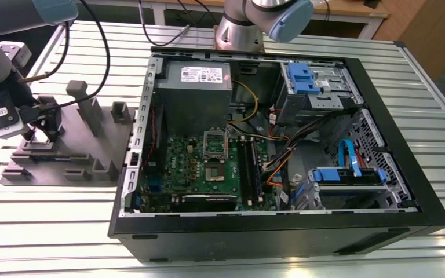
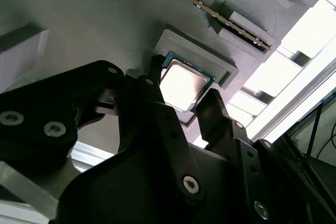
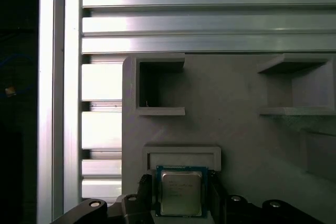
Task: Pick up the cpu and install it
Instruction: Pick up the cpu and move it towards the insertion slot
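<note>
Grasping: gripper [image 2: 182, 93] is straddling cpu [image 3: 181, 192] in tray [image 2: 105, 19] pocket
Grip: cannot tell whether clamped
Advice: keeping it centred, squeezing edges evenly, avoiding tilt

Cpu [image 3: 181, 192]: small flat square chip, shiny silver-grey metal lid, thin dark greenish rim, faint print on top. Lies flat, lid up, seated in shallow raised-rim pocket of grey plastic tray [image 3: 236, 129], near tray edge.

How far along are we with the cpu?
Done: the gripper is at the tray, straddling the cpu. In hand: the grasp; the cpu lies in its tray recess, not yet lifted. Left: pickup and install; the socket sits away in the case.
</note>
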Tool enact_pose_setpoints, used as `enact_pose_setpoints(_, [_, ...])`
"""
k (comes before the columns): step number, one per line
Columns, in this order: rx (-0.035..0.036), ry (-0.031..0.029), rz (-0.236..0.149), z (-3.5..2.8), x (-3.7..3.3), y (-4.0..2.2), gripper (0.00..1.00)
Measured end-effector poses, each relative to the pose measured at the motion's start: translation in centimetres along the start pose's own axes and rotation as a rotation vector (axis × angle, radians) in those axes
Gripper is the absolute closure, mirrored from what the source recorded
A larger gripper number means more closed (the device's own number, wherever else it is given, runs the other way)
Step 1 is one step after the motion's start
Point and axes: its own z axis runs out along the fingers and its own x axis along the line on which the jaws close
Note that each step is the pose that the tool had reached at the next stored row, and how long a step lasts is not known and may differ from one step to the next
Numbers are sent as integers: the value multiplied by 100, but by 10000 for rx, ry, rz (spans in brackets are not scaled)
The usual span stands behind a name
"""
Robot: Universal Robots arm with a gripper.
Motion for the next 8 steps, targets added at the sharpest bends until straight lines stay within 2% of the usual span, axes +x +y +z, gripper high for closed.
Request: enact_pose_setpoints(8, [0, -1, 0, -16, 4, 1, 46])
